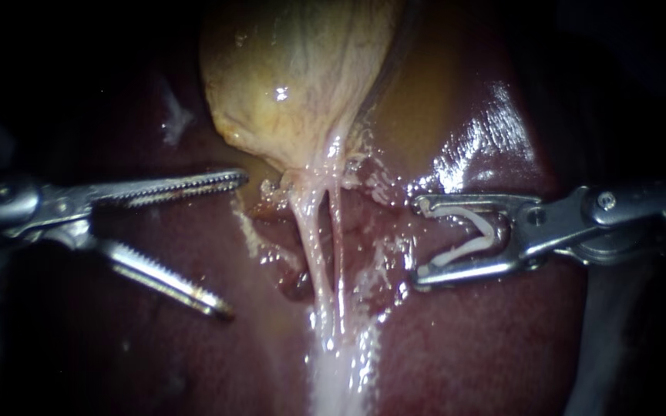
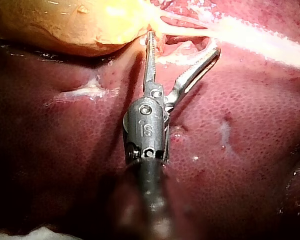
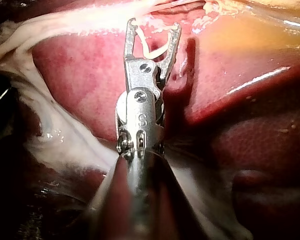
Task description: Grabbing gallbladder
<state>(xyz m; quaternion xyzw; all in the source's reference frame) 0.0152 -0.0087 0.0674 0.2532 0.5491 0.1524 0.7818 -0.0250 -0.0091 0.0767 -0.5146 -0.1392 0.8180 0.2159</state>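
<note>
My left instrument (image 1: 237, 246) sits closest to the endoscope, its shaft coming in from the left. Its two toothed jaws are spread wide and grip nothing. The upper jaw reaches level toward the middle of the scene and the lower one angles down over the liver (image 1: 487, 347). In the left wrist view one jaw tip lies just beside the lower edge of the gallbladder. Whether it actually touches the wall is hard to judge from there. The other jaw is splayed out over pale strands ahead of it.

The gallbladder (image 1: 294, 77) lies in the middle, up and right of the upper jaw's tip. It is a yellowish, veined sac resting on the liver and narrowing downward to a neck. Two thin pale tubes (image 1: 310, 239) run down from that neck side by side, close together. They merge lower down into a glistening white band (image 1: 341, 377) of tissue.

My right instrument (image 1: 418, 240) comes in from the right, with its tips near the tubes but apart from them. Its jaws stand apart and a bent white clip (image 1: 472, 239) is seated between them, one arm against each jaw. The right wrist view shows the same, with the clip's arms spread inside the jaws above the liver.
</note>
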